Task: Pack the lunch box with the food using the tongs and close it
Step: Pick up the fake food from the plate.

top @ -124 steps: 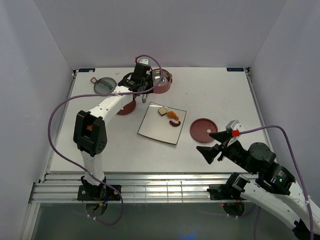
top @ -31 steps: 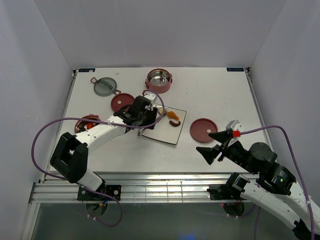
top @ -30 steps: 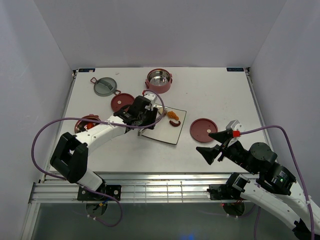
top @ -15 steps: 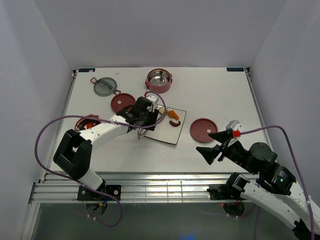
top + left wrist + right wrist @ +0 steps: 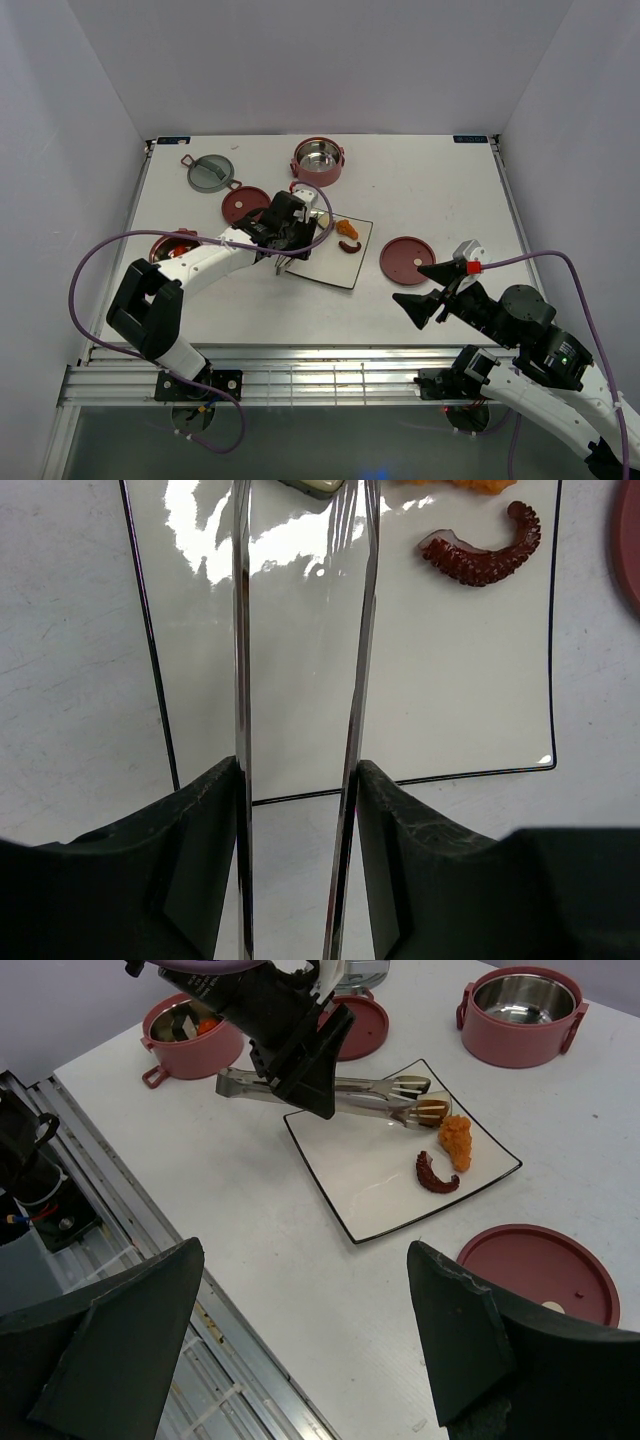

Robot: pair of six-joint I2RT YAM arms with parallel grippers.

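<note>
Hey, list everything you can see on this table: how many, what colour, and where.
bowls: two, dusty red, steel inside; empty one far centre, partly filled one at left
flat lids: two, red; left of the plate, right of it
top lid: one, grey-green, far left
square plate: one, white, dark-edged, centre
food: three on plate: orange, dark red curl, brown-and-white at tongs' tips; more in left bowl
tongs: one, silver, over the plate
left claw: shut on the tongs
right claw: open, empty, near right
</note>
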